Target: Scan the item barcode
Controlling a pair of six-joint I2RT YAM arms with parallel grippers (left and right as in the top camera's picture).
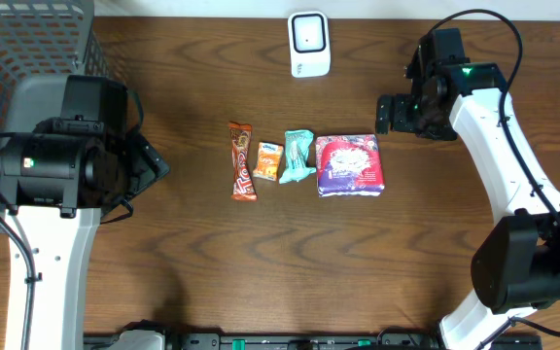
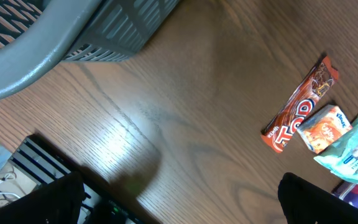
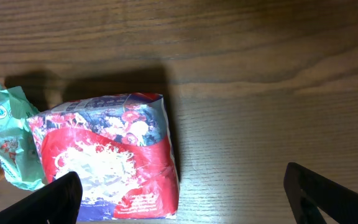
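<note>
1. The chocolate bar (image 1: 242, 161) has an orange-brown wrapper with "TOP" in big white letters, clearest in the left wrist view (image 2: 300, 106).
2. Just beside it lies a small orange packet (image 1: 267, 161) with a short blue word too small to read.
3. Next is a teal packet (image 1: 298, 157), crumpled, its print also too small to read.
4. Touching the teal packet is a red and purple bag (image 1: 349, 164) with white and floral print. The right wrist view (image 3: 104, 162) shows no legible words on it.
5. These four items lie in a row in the middle of the wooden tabletop (image 1: 192, 253), none of them held.
6. A white scanner (image 1: 309, 44) stands at the far edge, well apart from the row.
7. A grey slatted basket (image 1: 27, 49) sits in the corner behind the left arm.
8. The left fingers (image 2: 334, 202) are spread fully wide and hold nothing, over bare wood near the bar.
9. The right fingers (image 3: 328, 202) are also spread wide and empty, near the red bag.
10. Nothing lies between the row and the scanner.
</note>
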